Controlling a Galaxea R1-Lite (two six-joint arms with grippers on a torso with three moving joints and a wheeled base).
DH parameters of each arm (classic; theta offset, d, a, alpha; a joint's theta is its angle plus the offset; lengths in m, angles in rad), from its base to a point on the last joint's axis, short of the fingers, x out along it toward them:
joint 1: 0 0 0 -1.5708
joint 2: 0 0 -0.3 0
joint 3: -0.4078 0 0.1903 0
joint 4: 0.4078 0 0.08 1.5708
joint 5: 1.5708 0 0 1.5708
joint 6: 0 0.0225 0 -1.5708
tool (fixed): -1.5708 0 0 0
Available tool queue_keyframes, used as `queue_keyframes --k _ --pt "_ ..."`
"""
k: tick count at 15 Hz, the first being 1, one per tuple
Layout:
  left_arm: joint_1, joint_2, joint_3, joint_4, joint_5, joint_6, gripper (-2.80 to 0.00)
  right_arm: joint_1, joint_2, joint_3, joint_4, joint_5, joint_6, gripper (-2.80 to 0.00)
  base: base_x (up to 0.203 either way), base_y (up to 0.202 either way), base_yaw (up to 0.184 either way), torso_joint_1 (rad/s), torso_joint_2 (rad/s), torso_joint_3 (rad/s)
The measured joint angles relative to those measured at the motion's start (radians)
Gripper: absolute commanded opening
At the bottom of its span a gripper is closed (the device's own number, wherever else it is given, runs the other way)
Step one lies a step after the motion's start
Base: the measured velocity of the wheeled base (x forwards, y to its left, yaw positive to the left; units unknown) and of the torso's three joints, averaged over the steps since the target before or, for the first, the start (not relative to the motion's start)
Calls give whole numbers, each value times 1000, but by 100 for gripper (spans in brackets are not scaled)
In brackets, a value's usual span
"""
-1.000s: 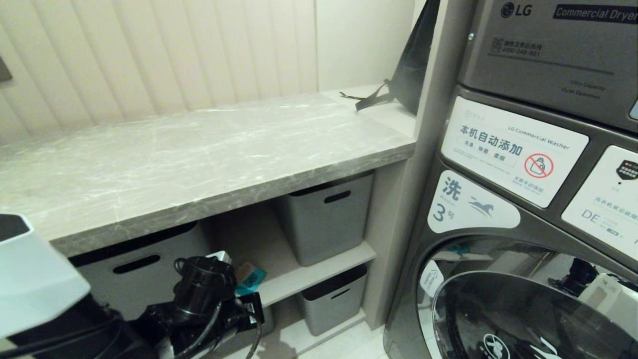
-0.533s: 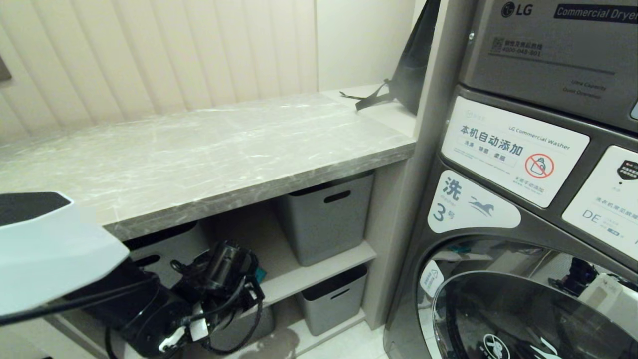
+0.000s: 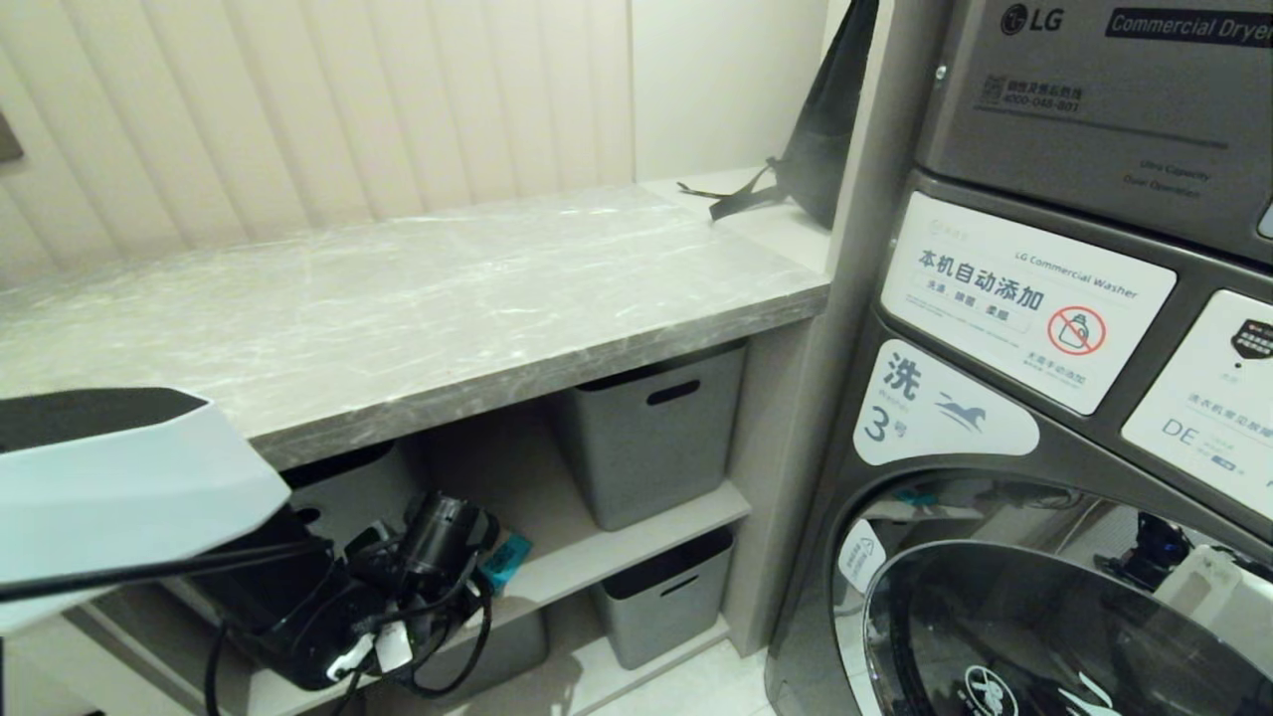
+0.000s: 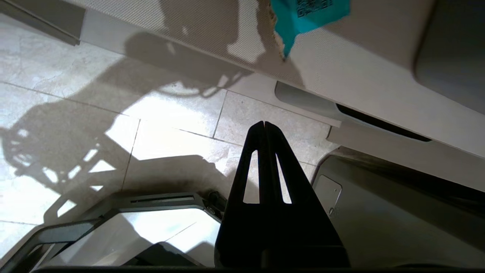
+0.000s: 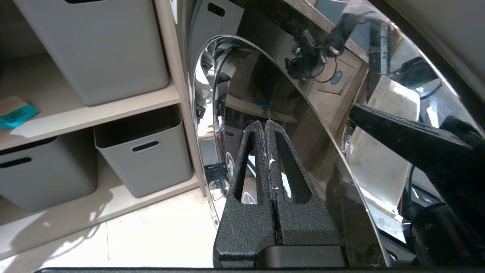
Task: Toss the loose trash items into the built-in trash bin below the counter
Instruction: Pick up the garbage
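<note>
A small teal paper scrap (image 3: 507, 550) lies on the beige shelf (image 3: 636, 537) under the grey veined counter (image 3: 398, 298). It also shows in the left wrist view as the teal scrap (image 4: 308, 15) and in the right wrist view as the teal scrap (image 5: 15, 115). My left gripper (image 4: 264, 123) is shut and empty, pointing down at the floor tiles just in front of that shelf. The left arm's wrist (image 3: 438, 537) sits beside the scrap, apart from it. My right gripper (image 5: 264, 123) is shut and empty, parked facing the washer door. The bottle, the wrapper and the built-in trash bin are out of view.
Grey tubs (image 3: 651, 438) with slot handles stand on the shelves under the counter, another tub (image 3: 661, 607) lower down. A stacked washer and dryer (image 3: 1054, 398) fill the right side, with a shiny round door (image 5: 284, 113). A black strapped bag (image 3: 816, 149) leans at the counter's far end.
My left arm has swung rightward under the counter edge, and its wrist has turned and dropped lower beside the shelf. The teal scrap has stayed where it was.
</note>
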Motion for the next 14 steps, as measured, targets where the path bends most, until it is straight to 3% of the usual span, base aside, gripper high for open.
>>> queue_keyframes --k 6,7,9,11,14 --pt "37 51 -35 -13 -41 5 -276 0 0 0 0 0 0 -280 0 0 0 0 0 0" --pt "45 57 -36 -6 -42 5 0 0 0 0 0 0 0 -280 0 0 0 0 0 0" --pt "50 68 -35 0 -49 26 0 0 0 0 0 0 0 -280 0 0 0 0 0 0" --pt "70 78 -33 1 -71 87 0 0 0 0 0 0 0 -280 0 0 0 0 0 0" --pt "107 86 -24 3 -152 146 0 0 0 0 0 0 0 -280 0 0 0 0 0 0"
